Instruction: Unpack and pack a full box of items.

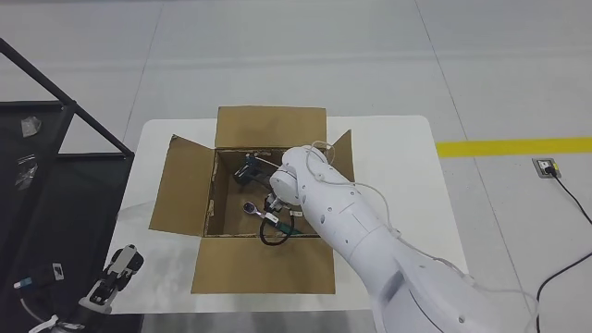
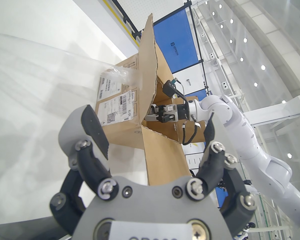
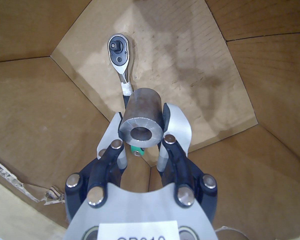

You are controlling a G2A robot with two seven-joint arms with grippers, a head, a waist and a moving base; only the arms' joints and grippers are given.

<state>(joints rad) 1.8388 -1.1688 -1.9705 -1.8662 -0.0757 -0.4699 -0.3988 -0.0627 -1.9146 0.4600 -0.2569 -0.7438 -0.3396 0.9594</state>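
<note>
Right end effector (image 3: 142, 113) is inside the open box (image 1: 264, 125) on the bench (image 1: 398, 148), clamped on a short steel cylinder (image 3: 143, 101). The cylinder's axis runs along the fingers, bored end toward the wrist. A ratchet (image 3: 118, 53) lies flat on the box floor, its handle passing under the cylinder and its head pointing away. Left end effector (image 2: 150, 119) is outside the box, jaws wide apart, holding nothing.

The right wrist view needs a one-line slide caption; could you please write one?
Right tool grips a hollow metal cylinder inside the cardboard box, a ratchet wrench lying on the box floor.
</note>
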